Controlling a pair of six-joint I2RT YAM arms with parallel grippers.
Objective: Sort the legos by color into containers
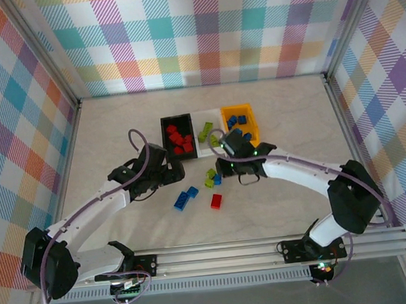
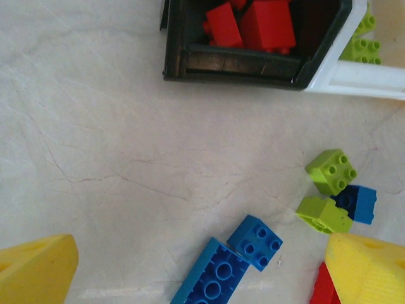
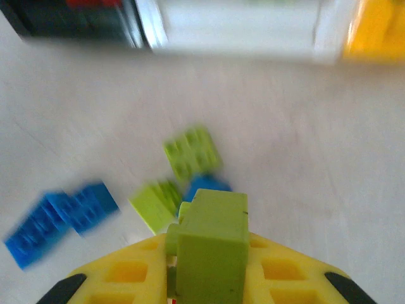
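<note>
Legos: the lime green brick (image 3: 212, 237) sits in my right gripper (image 3: 205, 269), just above the table and short of the bins.
Right jaws: clamped together on that brick's lower part, so its top stands free to drop cleanly.
Left jaws: my left gripper (image 1: 173, 174) is wide apart and holds nothing, hovering near the black bin (image 2: 253, 63).
Destination: I judge the white bin (image 2: 354, 81), which holds green; black holds red, and the orange-yellow bin (image 1: 238, 108) holds blue.
Left on the table: two green bricks (image 2: 330, 171) touching a small blue brick (image 2: 361, 202), two blue bricks (image 2: 256, 240), and one red brick (image 1: 216, 201).
In the way: that green-and-blue cluster lies just below and beside my right gripper, so I should carry high. The white bin is tight between its neighbours.
</note>
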